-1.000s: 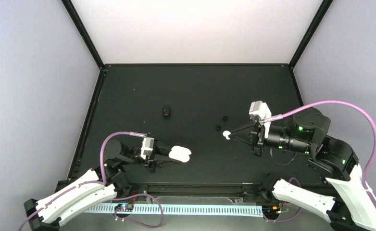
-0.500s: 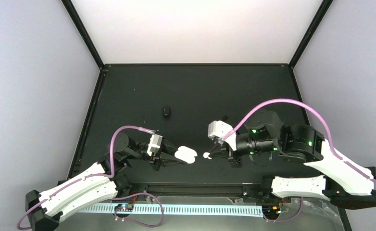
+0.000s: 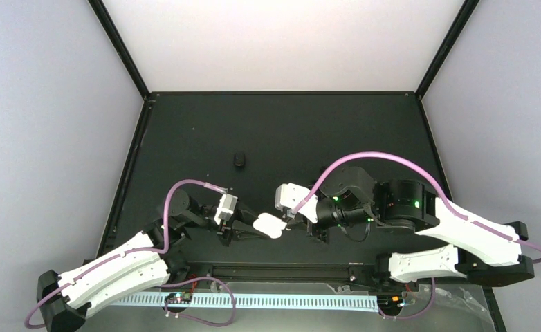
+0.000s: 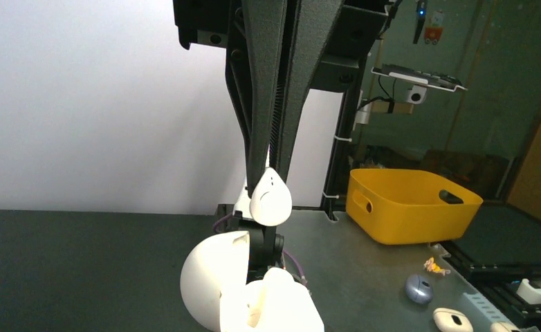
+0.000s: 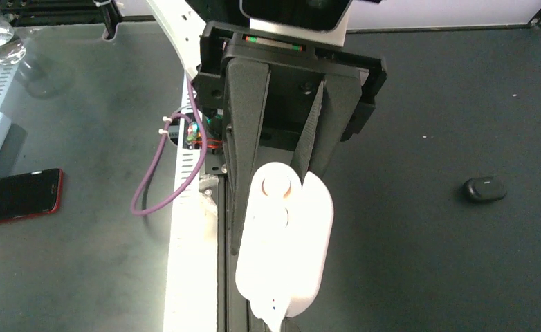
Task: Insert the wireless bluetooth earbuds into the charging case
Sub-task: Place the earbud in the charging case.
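Left gripper clamped the open charging case steady while right gripper pinched a white earbud just above it, ready for insertion.

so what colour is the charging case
White. The charging case shows best in the wrist views.

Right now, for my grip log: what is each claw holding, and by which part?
Left claw: white case, by one end. Right claw: white earbud, part unclear.
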You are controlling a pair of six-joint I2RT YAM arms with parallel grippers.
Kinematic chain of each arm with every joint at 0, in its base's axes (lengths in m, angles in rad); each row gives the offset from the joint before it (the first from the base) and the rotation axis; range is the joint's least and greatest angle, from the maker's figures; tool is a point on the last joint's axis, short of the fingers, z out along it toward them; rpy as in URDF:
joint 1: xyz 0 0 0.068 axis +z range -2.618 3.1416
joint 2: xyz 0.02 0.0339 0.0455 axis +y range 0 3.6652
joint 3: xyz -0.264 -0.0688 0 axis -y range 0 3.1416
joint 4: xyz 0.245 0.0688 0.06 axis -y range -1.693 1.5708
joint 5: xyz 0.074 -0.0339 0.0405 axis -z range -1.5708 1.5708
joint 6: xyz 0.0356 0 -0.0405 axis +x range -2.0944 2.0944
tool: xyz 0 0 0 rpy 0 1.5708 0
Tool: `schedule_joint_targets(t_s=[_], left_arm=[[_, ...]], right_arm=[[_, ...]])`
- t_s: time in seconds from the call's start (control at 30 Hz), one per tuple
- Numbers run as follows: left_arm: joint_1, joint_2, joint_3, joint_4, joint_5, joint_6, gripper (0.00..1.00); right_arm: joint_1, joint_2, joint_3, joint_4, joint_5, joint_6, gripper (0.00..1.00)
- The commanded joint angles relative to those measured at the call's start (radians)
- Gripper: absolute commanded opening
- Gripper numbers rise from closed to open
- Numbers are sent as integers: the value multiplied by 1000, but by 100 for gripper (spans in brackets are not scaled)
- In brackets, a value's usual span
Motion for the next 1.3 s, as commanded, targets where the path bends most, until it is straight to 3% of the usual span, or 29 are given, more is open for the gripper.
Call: schedule_joint_targets(t_s=[0.0, 1.27], left_arm=[[-2, 6, 49, 40, 9, 9, 2], [-2, -34, 42, 74, -42, -36, 2]], right_arm=[[15, -1, 9, 61, 20, 18, 1], [65, 49, -61, 103, 86, 70, 1]])
